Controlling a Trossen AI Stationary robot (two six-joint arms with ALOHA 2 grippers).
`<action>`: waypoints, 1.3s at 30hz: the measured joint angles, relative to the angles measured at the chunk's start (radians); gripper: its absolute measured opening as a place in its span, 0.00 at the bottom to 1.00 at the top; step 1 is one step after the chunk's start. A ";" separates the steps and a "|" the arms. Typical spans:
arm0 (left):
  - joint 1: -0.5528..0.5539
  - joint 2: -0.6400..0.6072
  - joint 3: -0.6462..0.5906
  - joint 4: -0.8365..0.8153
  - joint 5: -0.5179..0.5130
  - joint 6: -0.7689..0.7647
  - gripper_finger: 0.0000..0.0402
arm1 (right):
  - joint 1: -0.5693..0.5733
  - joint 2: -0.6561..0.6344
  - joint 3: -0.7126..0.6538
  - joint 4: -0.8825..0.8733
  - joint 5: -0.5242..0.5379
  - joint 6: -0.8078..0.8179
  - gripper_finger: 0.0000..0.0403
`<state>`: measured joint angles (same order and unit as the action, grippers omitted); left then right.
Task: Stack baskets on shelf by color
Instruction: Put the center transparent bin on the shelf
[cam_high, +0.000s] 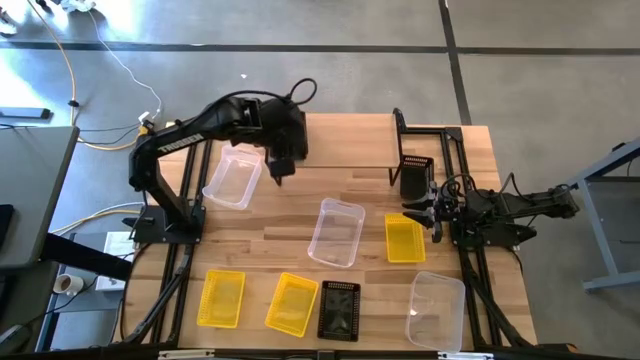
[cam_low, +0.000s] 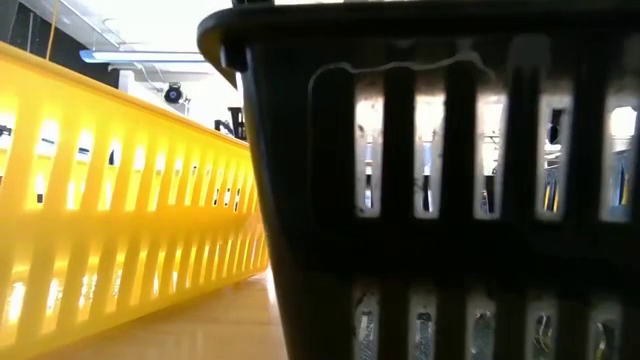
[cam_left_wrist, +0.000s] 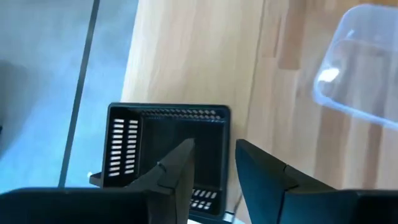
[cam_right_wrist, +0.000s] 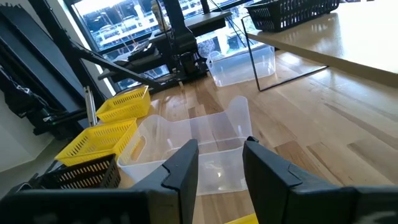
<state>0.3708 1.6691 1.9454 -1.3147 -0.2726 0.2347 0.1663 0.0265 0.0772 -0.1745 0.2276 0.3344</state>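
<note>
While both arms hover over the desk (cam_high: 300, 215):
Yellow baskets: three (cam_high: 222, 298) (cam_high: 292, 303) (cam_high: 404, 239)
Clear baskets: three (cam_high: 233, 178) (cam_high: 336, 232) (cam_high: 436, 310)
Black baskets: three
Left gripper (cam_high: 279, 172): jaws slightly spread, empty
Right gripper (cam_high: 423, 215): jaws slightly spread, empty

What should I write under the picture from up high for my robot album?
Two dark arms reach over a wooden table scattered with yellow, black mesh and clear plastic baskets; the low wooden shelf waits.

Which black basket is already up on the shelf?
Find the wooden shelf along the table's far edge. At its left end, under the left arm, stands a black basket. Another black basket lies at the near edge, next to a yellow basket.
</note>
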 joint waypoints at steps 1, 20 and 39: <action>-0.011 0.000 0.013 -0.008 0.000 -0.013 0.26 | 0.000 0.000 0.000 0.000 0.000 0.005 0.28; -0.267 0.000 0.043 -0.060 0.128 -0.325 0.25 | 0.000 0.000 0.000 0.263 0.046 0.344 0.28; -0.447 0.001 -0.211 0.149 0.082 -0.500 0.23 | 0.000 0.000 0.000 0.599 0.063 0.356 0.28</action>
<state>-0.0762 1.6699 1.7339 -1.1655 -0.1902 -0.2657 0.1662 0.0269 0.0769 0.4242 0.2901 0.6903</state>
